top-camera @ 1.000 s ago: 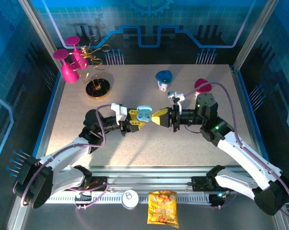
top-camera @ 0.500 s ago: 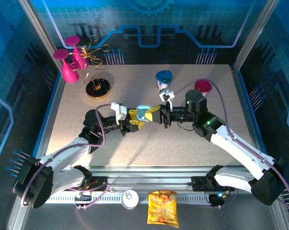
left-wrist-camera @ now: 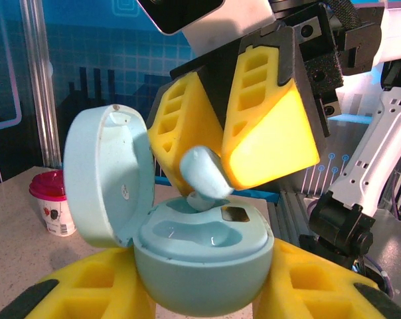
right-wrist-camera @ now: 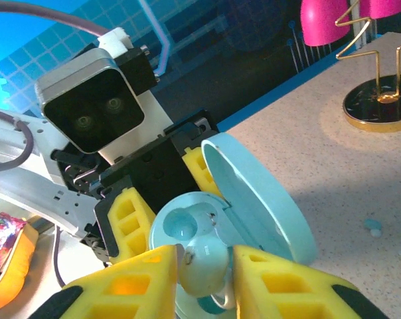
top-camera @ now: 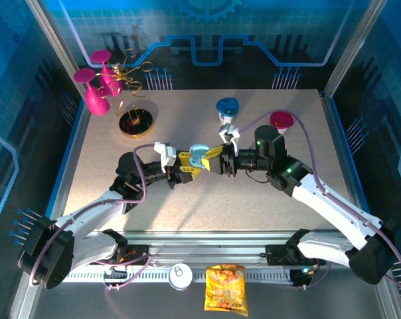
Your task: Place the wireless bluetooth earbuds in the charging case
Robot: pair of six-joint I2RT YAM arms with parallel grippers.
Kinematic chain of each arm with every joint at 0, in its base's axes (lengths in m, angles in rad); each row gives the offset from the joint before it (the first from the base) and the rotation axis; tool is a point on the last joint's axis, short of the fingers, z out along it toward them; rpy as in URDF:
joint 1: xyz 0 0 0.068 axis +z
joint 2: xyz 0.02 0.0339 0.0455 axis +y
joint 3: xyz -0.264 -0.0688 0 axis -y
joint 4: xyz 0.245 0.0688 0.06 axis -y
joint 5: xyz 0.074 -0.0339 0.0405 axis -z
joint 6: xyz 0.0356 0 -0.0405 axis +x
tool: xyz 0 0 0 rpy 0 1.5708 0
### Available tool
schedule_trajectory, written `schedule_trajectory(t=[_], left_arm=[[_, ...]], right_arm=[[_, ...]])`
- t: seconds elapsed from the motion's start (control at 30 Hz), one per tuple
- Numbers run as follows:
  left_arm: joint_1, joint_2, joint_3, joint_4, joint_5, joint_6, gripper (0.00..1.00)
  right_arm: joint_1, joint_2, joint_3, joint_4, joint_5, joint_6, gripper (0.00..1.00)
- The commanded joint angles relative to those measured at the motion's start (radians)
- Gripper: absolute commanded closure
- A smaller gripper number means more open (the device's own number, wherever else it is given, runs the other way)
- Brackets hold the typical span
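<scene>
- left gripper (top-camera: 189, 165): yellow fingers closed tight on the lower half of the charging case (left-wrist-camera: 202, 262), held at mid-table between the two arms
- lid (left-wrist-camera: 106, 178) of the case hinged open and standing upright; two wells in the base exposed
- right gripper (right-wrist-camera: 204, 266): fingers opening, letting go of a pale blue earbud (left-wrist-camera: 204, 174)
- earbud tilted, directly over the open base, its lower end at the rear well; whether it touches the well cannot be told
- red-lidded cup (left-wrist-camera: 50, 203) stands on the table (top-camera: 187, 206) behind the case, well apart from it
</scene>
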Motion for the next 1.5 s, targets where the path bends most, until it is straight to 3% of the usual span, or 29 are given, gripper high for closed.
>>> schedule_trajectory(t=[0.0, 0.63, 0.87, 1.13, 1.3, 1.47], left_arm=[[-0.007, -0.013, -0.003, 0.071, 0.033, -0.006, 0.65], [-0.007, -0.007, -0.017, 0.075, 0.019, 0.006, 0.65], [-0.005, -0.007, -0.027, 0.079, 0.0, 0.015, 0.65], [-0.002, -0.022, -0.026, 0.073, -0.009, 0.018, 0.65], [0.001, -0.053, -0.024, 0.046, -0.011, 0.027, 0.65], [0.001, -0.073, -0.021, 0.026, -0.01, 0.031, 0.65]], right_arm=[[0.004, 0.01, 0.029, -0.073, 0.08, -0.012, 0.73], [0.002, -0.043, 0.021, -0.06, 0.068, -0.014, 0.68], [-0.022, -0.114, -0.032, 0.003, 0.052, -0.02, 0.54], [-0.088, -0.143, -0.142, 0.131, 0.082, 0.071, 0.46], [-0.163, -0.097, -0.228, 0.205, 0.184, 0.177, 0.45], [-0.176, 0.059, -0.211, 0.191, 0.241, 0.209, 0.45]])
